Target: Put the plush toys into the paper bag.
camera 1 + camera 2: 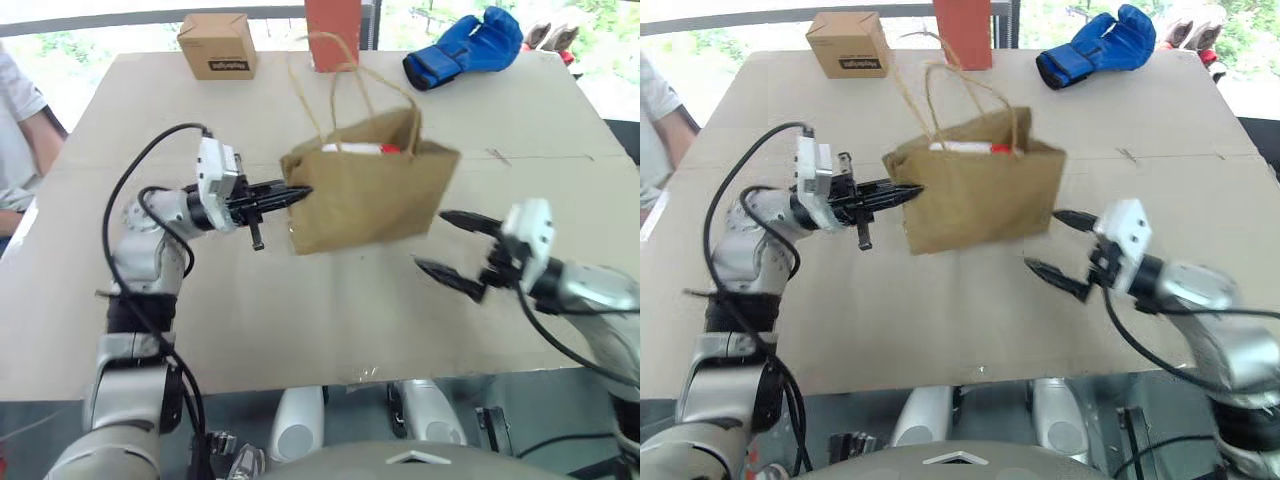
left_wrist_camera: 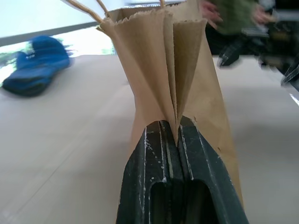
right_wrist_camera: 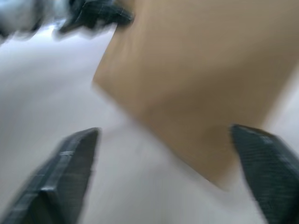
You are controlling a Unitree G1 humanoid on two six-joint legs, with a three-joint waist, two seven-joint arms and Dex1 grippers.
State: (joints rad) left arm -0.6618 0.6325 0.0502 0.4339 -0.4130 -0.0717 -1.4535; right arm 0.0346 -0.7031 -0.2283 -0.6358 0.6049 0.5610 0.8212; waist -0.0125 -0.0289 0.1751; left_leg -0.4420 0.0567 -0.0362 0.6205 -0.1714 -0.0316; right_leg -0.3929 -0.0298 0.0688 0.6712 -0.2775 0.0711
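The brown paper bag (image 1: 370,190) hangs tilted over the middle of the table, its two loop handles sticking up. My left gripper (image 1: 300,193) is shut on the folded left side of the bag, and the left wrist view shows its fingers (image 2: 154,149) pinching the paper crease. A white plush toy (image 1: 350,149) with a red tip lies inside the bag, showing at the open top. My right gripper (image 1: 432,240) stands open just right of the bag, apart from it, with nothing between its fingers. In the right wrist view the bag's (image 3: 196,79) lower corner is ahead of that gripper.
A small printed cardboard box (image 1: 216,45) and a red upright box (image 1: 333,30) stand at the table's far edge. A blue boxing glove (image 1: 465,48) lies at the far right. A person's sleeve (image 1: 15,120) shows at the left edge. Bare tabletop (image 1: 300,320) lies in front of the bag.
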